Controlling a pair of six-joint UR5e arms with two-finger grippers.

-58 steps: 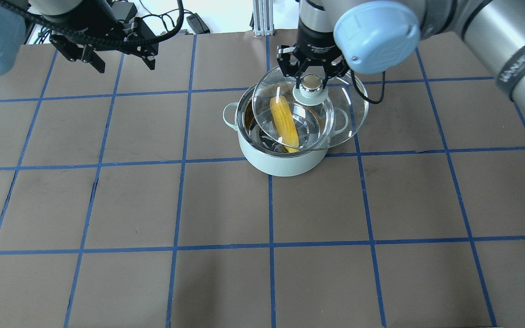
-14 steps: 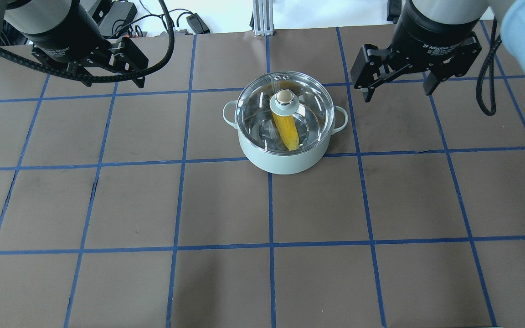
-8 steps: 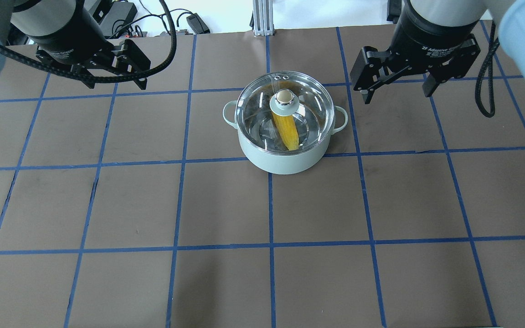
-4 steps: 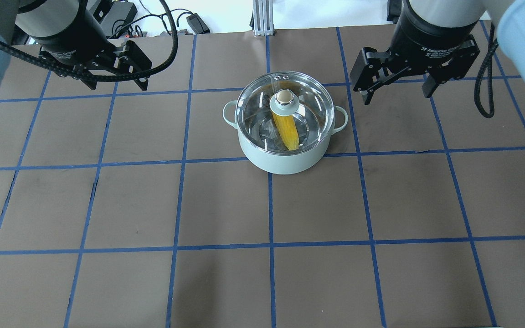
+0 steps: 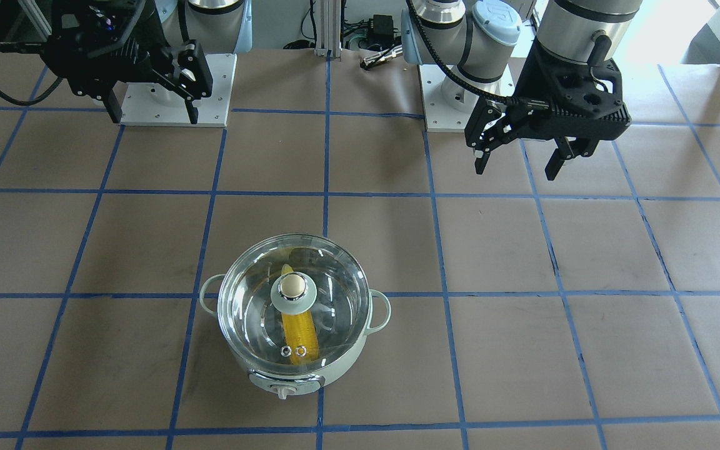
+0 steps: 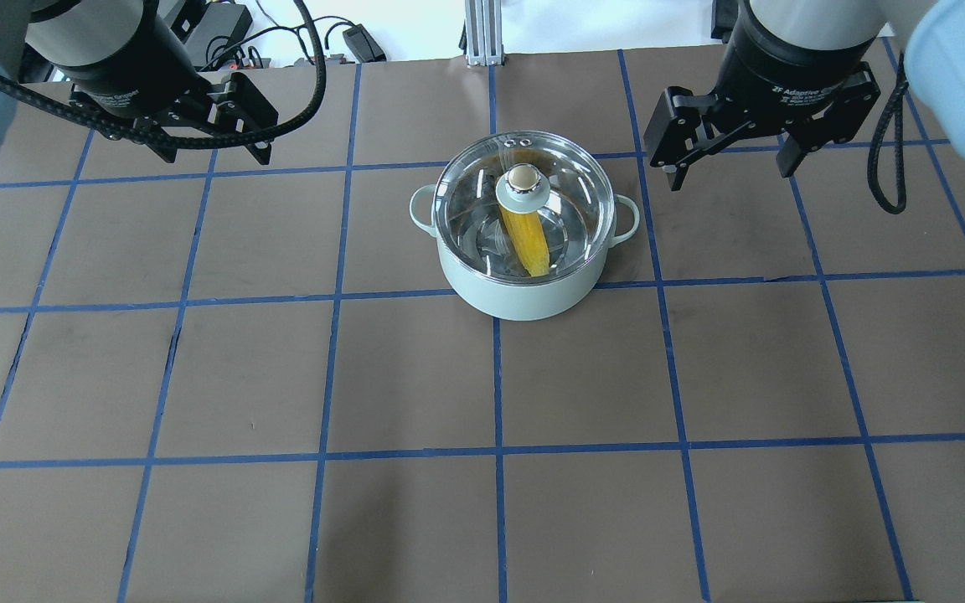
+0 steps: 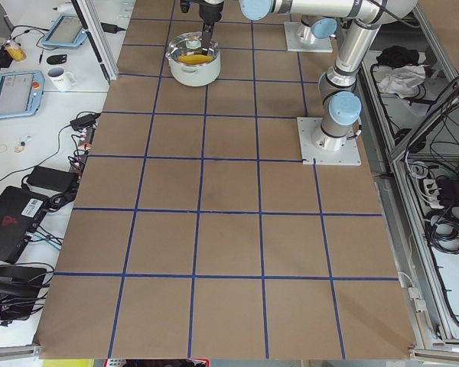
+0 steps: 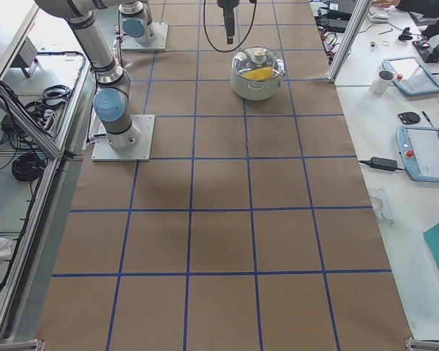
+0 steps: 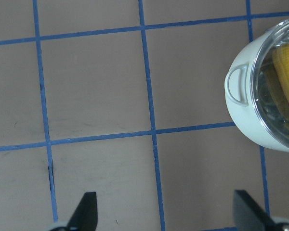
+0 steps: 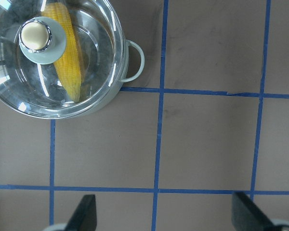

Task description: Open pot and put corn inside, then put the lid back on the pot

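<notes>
The pale mint-green pot (image 6: 516, 295) stands on the table, a little beyond its middle. The clear glass lid (image 6: 521, 178) sits flat on its rim. The yellow corn (image 6: 528, 241) lies inside, seen through the glass, and shows in the front view (image 5: 299, 331) too. My left gripper (image 6: 214, 155) is open and empty, raised well to the pot's left. My right gripper (image 6: 730, 174) is open and empty, raised to the pot's right. The right wrist view looks down on the lid (image 10: 38, 36) and corn (image 10: 70, 72). The left wrist view shows the pot's side (image 9: 253, 115).
The table is brown paper with a blue tape grid (image 6: 495, 377). The arms' base plates (image 5: 172, 87) stand at the robot's edge. Cables and a power brick (image 6: 361, 42) lie beyond the far edge. Side benches hold tablets and a mug (image 8: 384, 80).
Seven seconds ago my right gripper held the lid tilted over the pot. The lid now rests on the pot and that gripper has let go and drawn back right. Lately nothing moves.
</notes>
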